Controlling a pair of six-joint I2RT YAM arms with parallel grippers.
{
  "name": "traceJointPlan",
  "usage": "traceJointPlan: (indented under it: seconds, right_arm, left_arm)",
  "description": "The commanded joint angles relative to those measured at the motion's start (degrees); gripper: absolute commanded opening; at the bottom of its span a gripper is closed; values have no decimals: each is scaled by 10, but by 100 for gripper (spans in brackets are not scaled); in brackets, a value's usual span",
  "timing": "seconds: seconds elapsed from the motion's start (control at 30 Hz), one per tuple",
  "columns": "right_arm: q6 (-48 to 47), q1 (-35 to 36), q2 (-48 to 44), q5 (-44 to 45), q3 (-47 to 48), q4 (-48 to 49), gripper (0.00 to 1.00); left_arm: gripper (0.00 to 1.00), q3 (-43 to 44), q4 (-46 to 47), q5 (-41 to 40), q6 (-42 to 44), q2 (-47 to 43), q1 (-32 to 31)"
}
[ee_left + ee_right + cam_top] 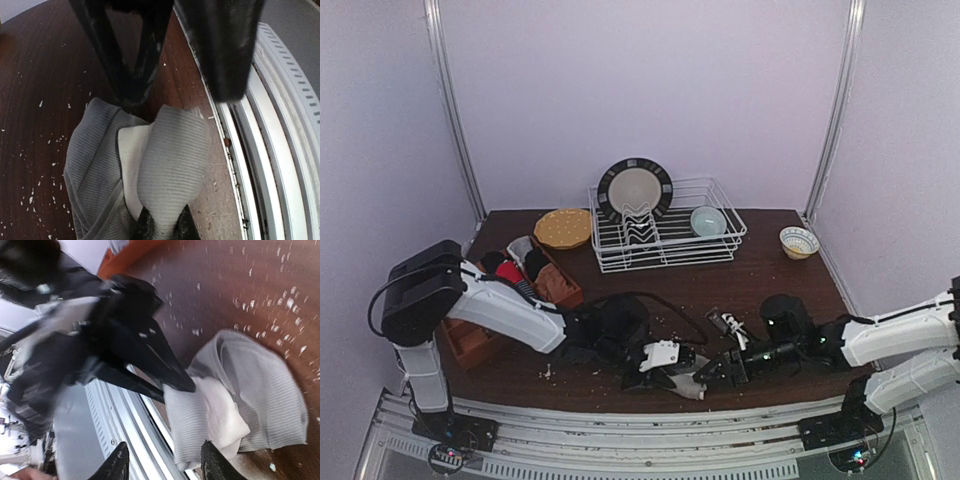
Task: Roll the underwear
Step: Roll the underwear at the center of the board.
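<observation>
Grey underwear (100, 160), folded but not yet rolled, lay right of the bin (470, 345) holding others (532, 270). Left hand (164, 227) pinched it; right hand (166, 465) gaped, empty.

The left gripper (162, 226) is pinching a fold of the underwear (172, 155) between its closed fingertips; the right gripper (167, 465) is holding its fingers spread apart.
</observation>
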Motion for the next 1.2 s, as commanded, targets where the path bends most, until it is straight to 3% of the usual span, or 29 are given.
traceJointPlan:
  seconds: [0.0,0.1,0.27,0.57,0.8,0.97,1.17]
  right_arm:
    - [-49,64,-111,212,-6,-124,47]
    - [-91,103,-148,277,13,-191,47]
    - [-153,153,-126,340,52,-253,47]
    - [-243,226,-54,421,78,-212,47]
    - [-262,238,-19,411,84,-182,48]
    - [-212,230,-128,449,33,-155,50]
    - [-195,237,-287,500,5,-218,51]
  left_arm:
    - [0,61,-159,122,-53,54,23]
    - [0,118,-234,159,-56,91,36]
    - [0,185,-312,221,-61,135,53]
    - [0,319,-501,274,-30,244,59]
    - [0,348,-536,276,-28,268,63]
    - [0,342,-535,278,-27,266,66]
    - [0,339,-529,266,-32,273,67]
